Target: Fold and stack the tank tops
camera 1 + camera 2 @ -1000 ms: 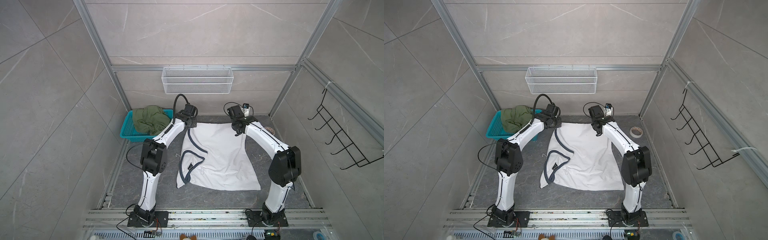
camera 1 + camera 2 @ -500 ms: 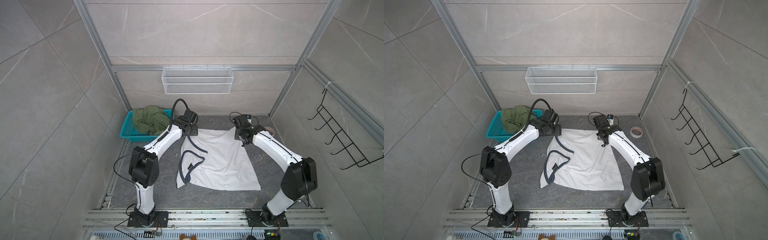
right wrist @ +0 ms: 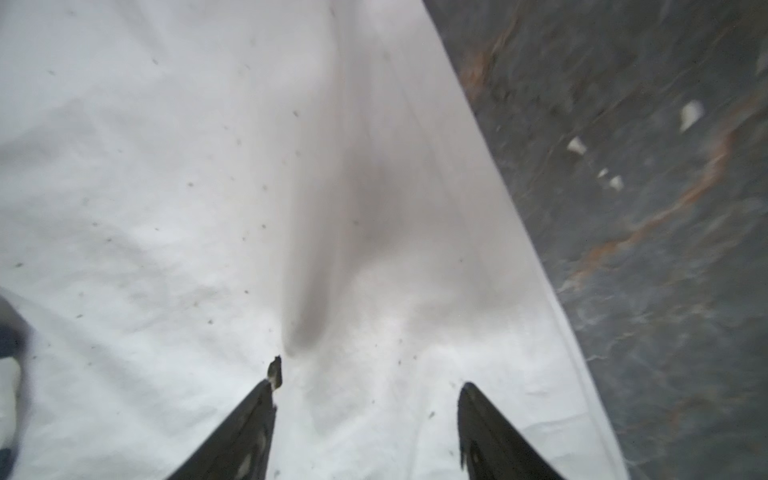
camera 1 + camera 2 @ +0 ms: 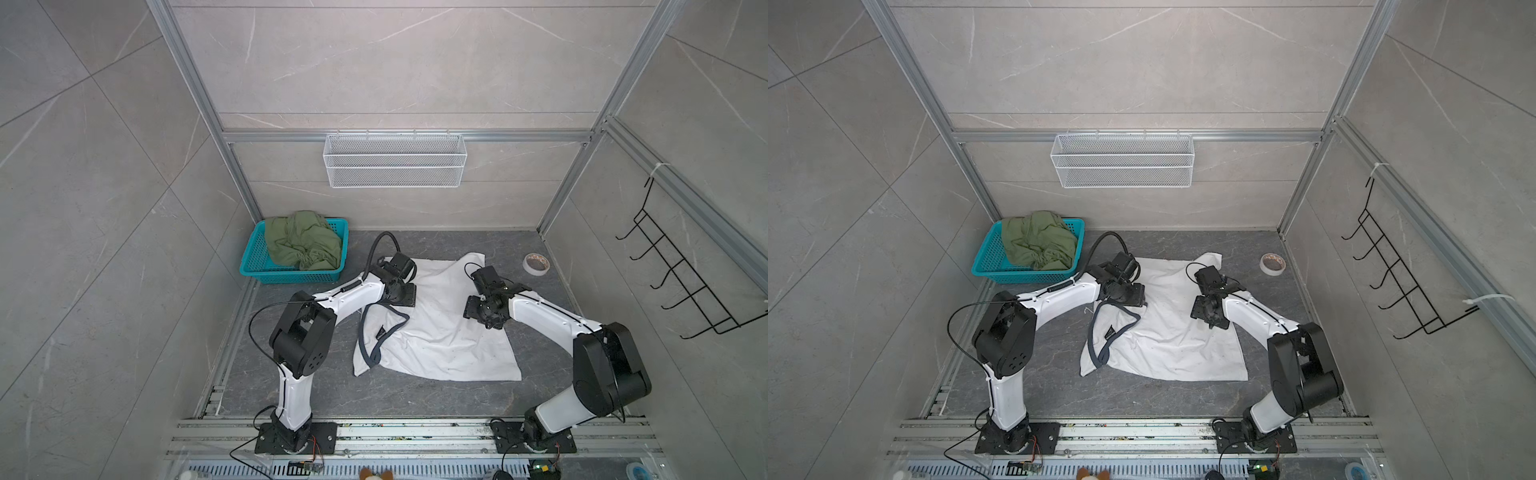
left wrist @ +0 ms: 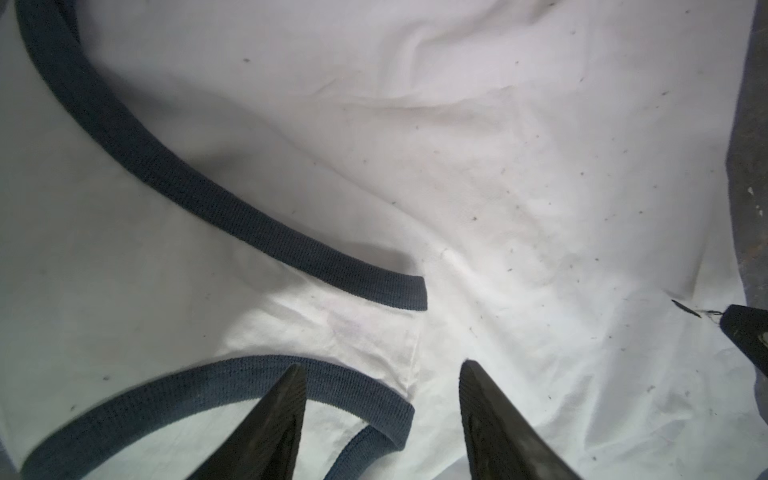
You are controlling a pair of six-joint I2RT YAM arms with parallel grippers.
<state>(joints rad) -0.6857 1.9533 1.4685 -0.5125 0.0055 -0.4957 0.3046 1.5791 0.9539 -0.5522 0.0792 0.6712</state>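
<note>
White top (image 4: 449, 340) flat, olive top (image 4: 303, 245) crumpled

dark grey marbled tabletop (image 4: 395, 395) with spread white tank top (image 4: 449, 332), teal basket (image 4: 291, 276), tape roll (image 4: 536, 263)

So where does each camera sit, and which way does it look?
Both top views: high up front, looking down on the table, the white tank top and the green tank top in its basket; both whole arms show.
Left wrist: on the left arm, facing down at dark trim; the open left pincer shows.
Right wrist: on the right arm, facing down at cloth edge and table; the open right pincer shows.
Shared: every view shows the white tank top.
</note>
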